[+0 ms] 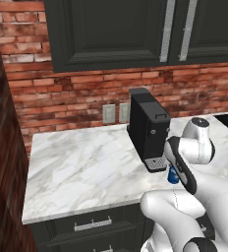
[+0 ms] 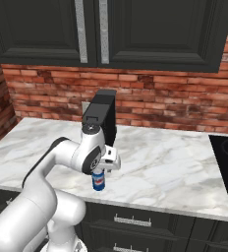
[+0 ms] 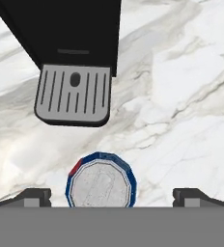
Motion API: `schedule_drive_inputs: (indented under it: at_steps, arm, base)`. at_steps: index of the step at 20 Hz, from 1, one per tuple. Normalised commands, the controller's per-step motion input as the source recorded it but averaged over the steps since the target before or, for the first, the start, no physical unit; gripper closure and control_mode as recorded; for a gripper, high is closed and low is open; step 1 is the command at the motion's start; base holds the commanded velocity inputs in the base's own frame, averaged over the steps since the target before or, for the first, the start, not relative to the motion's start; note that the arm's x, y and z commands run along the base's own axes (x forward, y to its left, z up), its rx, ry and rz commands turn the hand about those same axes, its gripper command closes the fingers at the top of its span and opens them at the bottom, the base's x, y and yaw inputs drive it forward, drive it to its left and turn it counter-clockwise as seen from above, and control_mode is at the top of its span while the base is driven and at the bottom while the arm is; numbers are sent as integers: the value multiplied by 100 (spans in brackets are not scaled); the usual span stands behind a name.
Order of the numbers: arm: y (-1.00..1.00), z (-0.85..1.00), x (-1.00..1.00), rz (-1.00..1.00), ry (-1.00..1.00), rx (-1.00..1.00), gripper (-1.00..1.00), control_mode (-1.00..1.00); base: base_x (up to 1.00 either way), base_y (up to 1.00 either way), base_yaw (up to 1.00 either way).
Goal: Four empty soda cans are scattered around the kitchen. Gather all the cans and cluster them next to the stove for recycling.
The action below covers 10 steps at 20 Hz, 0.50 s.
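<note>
I have the claw (image 3: 112, 195) spread wide, empty, hanging over the blue can (image 3: 101, 182), which stands upright near the desk's (image 2: 165, 167) front edge, just in front of the coffee machine (image 2: 102, 118). The can sits left of centre between the fingertips (image 3: 35, 197). If I descend like this, I reckon one finger could clip the rim and tip it, maybe rolling it off the front edge. The stove (image 2: 226, 165) lies well off toward the right end.
</note>
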Motion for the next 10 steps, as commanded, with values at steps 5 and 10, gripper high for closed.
schedule_drive_inputs:
  at_steps: [5, 10]
  arm:
    - [1, -8, 0, 0, 0, 0, -100, -100]
    - [3, -4, 0, 0, 2, 0, -100, -100]
  base:
    - [0, 0, 0]
    - [0, 0, 0]
